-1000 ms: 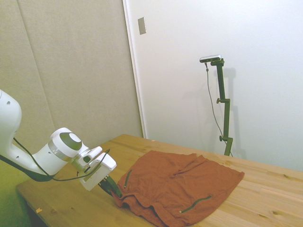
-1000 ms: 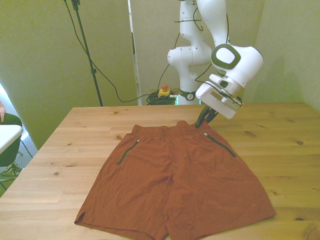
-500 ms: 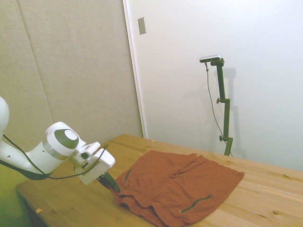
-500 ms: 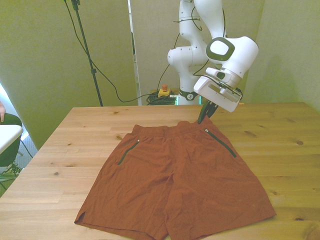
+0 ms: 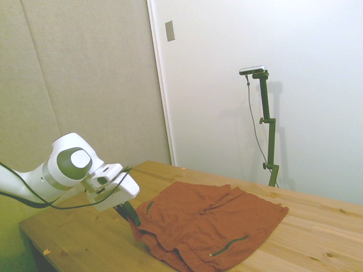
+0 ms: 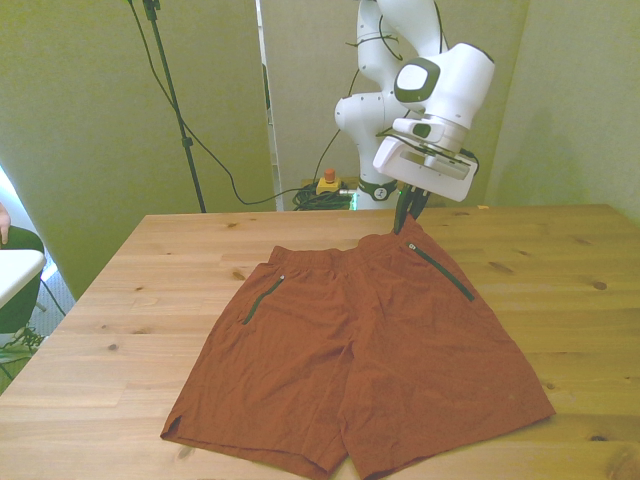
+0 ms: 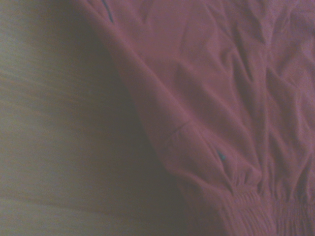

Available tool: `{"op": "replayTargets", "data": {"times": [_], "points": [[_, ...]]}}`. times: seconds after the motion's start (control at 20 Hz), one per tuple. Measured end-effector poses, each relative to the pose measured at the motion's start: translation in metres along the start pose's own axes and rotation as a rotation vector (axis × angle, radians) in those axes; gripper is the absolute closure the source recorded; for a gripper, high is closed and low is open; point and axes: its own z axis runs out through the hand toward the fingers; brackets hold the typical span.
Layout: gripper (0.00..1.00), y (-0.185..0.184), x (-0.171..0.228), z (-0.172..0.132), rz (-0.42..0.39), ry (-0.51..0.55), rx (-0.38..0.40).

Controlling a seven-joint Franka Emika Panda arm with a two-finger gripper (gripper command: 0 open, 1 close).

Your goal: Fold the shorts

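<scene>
The white Franka arm's two-finger gripper (image 6: 405,217) is pointing down, its dark fingers (image 5: 131,214) pinching together on a fold of cloth.

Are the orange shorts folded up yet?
Not yet. The shorts lie spread out, both legs showing; only the waistband corner is lifted at the gripper.

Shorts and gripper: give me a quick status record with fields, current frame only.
shorts: rust-orange, spread on the wooden table, not folded
waistband: far edge, one corner lifted into a peak
gripper: at that lifted waistband corner, on the front view's right
jaws: shut on the fabric
pockets: two dark green zippers facing up
wrist view: shorts and gathered waistband over bare wood
</scene>
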Motion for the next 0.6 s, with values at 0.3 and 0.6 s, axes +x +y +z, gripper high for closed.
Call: {"op": "replayTargets", "data": {"times": [0.3,0.6], "points": [[1.00,0.057,0.075,-0.008,0.146,-0.032,0.040],[1.00,0.107,0.119,0.020,0.271,-0.085,0.018]]}}
